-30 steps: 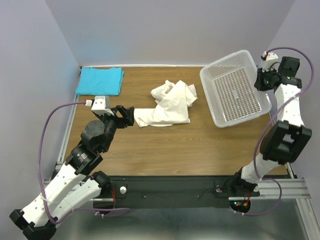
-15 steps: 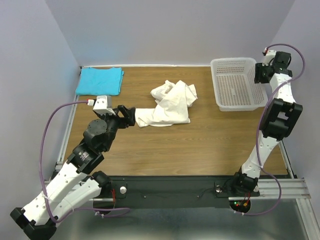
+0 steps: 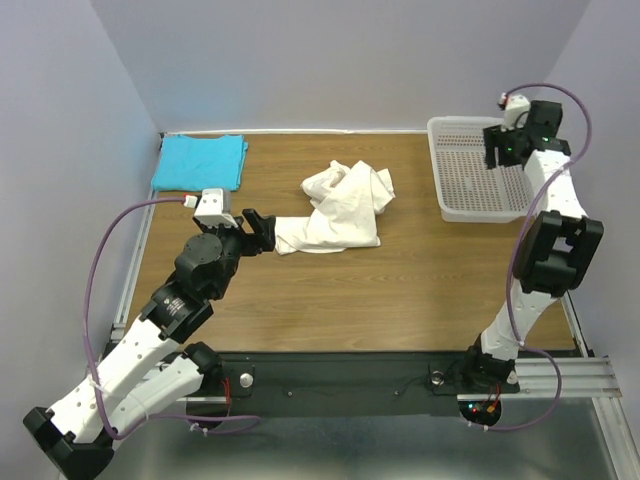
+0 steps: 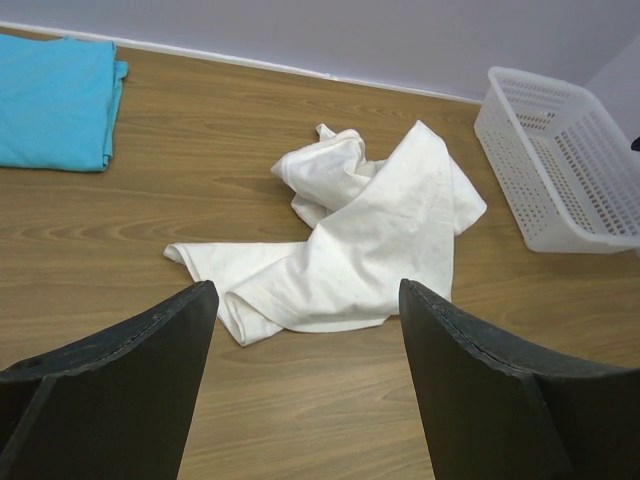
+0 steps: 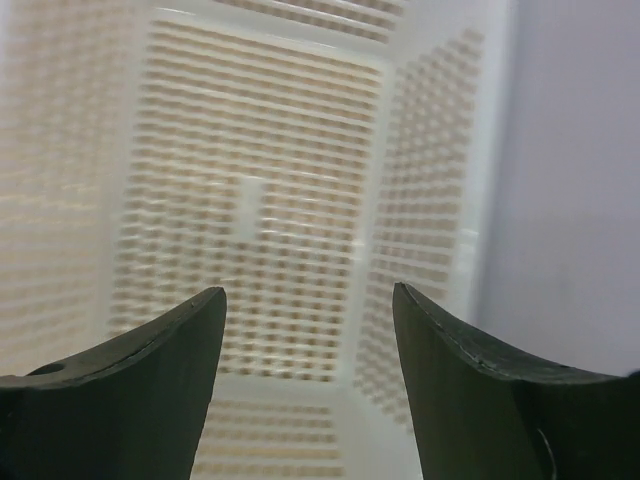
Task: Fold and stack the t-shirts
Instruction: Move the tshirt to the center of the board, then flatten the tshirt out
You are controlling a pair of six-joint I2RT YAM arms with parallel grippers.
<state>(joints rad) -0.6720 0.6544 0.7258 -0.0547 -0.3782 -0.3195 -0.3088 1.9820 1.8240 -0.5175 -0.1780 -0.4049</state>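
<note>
The wooden surface (image 3: 400, 280) carried everything, with the two arms bolted at its near edge. At the far right corner sat a white mesh basket (image 3: 480, 212), upright, one side close to the right wall.

Near the middle of the surface, toward the back, lay the cream-white t-shirt (image 3: 335, 215), crumpled and unfolded, with a bunched lump at its far end and a flatter flap spreading toward the left arm. The turquoise t-shirt (image 3: 200, 162) lay folded flat in the far left corner, well apart from the white one and against the back wall.

The left hand (image 3: 262, 232) hovered just beside the near-left edge of the white shirt. In the left wrist view its fingers (image 4: 150, 370) stood spread wide, released, with nothing between them and the cloth lying just beyond their tips.

The right hand (image 3: 497, 150) hung over the basket. In the right wrist view its fingers (image 5: 140, 390) were apart and released, gripping nothing, with the blurred mesh floor and walls of the basket below.
</note>
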